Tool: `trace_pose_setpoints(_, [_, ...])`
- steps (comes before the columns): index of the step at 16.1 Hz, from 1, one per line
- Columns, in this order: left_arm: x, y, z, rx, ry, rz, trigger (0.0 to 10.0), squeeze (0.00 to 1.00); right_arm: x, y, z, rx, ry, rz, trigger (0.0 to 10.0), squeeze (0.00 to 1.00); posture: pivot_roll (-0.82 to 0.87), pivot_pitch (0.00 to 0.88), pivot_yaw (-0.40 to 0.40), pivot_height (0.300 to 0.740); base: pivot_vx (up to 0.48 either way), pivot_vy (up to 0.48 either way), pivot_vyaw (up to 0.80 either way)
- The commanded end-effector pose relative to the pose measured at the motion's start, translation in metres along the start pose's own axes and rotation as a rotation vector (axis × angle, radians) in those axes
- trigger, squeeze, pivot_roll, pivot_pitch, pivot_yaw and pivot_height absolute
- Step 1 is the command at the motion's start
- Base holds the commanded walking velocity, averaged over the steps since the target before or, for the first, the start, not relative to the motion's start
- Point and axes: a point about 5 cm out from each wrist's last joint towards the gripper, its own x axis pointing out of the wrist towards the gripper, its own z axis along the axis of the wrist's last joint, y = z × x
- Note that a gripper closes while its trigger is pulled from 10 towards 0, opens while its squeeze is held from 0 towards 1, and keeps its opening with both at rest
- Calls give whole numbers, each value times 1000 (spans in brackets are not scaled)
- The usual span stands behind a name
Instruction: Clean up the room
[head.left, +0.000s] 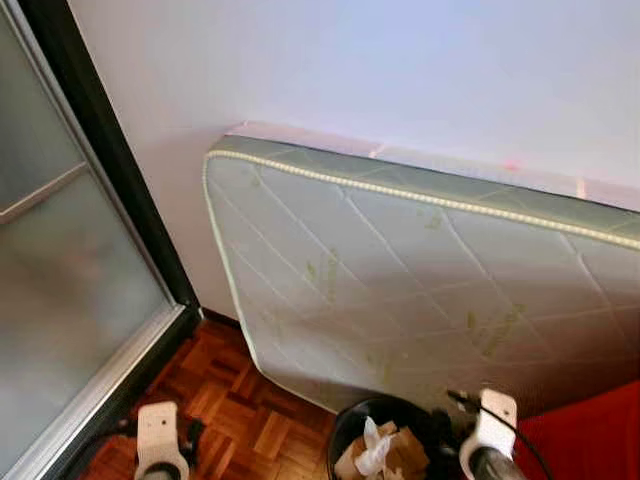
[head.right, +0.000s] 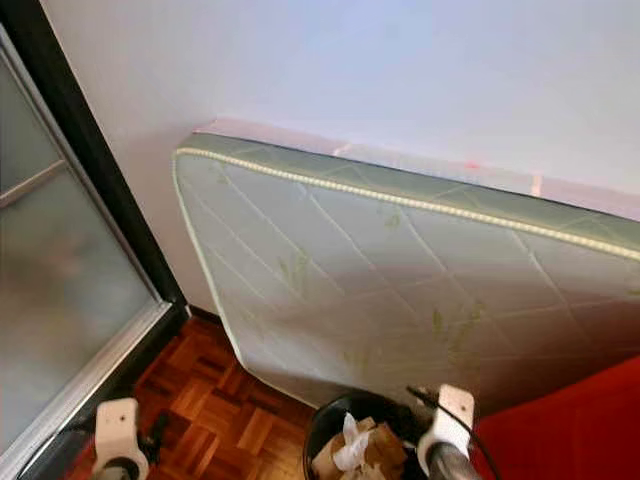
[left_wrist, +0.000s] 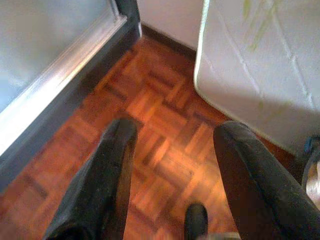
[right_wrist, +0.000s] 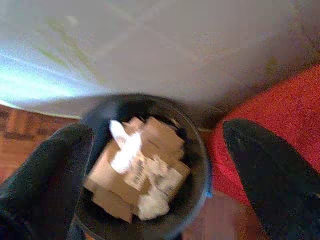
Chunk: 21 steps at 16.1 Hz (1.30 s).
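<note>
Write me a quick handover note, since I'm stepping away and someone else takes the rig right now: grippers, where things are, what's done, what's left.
Left gripper: open, empty, over bare parquet floor near the sliding door frame.
Right gripper: open, empty, above the black bin.
The bin stands on the floor against the mattress leaning on the wall, beside a red surface. It already holds cardboard pieces and crumpled white paper.
Done: some rubbish is in the bin.
Left: I cannot tell from here; look around the room for more litter.
</note>
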Motion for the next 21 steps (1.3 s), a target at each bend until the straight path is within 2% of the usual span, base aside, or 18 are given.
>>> trace_pose_setpoints(1, [0, -2, -7, -7, 32, 9, 10000, 0, -2, -10, -4, -15, 23, -33, 10000, 0, 153, 0, -3, 740, 0, 0, 0])
trace_pose_setpoints(3, [-2, -8, -20, -12, 89, 1, 10000, 0, -4, -22, -10, -32, 55, -72, 10000, 0, 152, 0, -12, 740, 0, 0, 0])
trace_pose_setpoints(5, [-7, -13, -34, -12, 155, -4, 10000, 0, -5, -22, -12, -48, 70, -69, 10000, 0, 155, 0, -22, 740, 0, 0, 0])
trace_pose_setpoints(9, [-12, -16, -46, -18, 208, -13, 10000, 0, -2, -2, -12, -57, 61, -12, 10000, 0, 171, 0, -26, 740, 0, 0, 0])
trace_pose_setpoints(13, [-12, -14, -47, -12, 227, -21, 10000, 0, -1, 4, -8, -51, 49, -1, 10000, 0, 116, 0, 7, 740, 0, 0, 0])
trace_pose_setpoints(19, [-16, -34, -58, 29, 304, -108, 10000, 0, -3, -25, 4, -41, 6, -50, 10000, 0, -34, 0, 69, 740, 0, 0, 0])
trace_pose_setpoints(21, [-18, -35, -61, 43, 327, -117, 10000, 0, -4, -31, 4, -35, -4, -61, 10000, 0, -52, 0, 85, 740, 0, 0, 0])
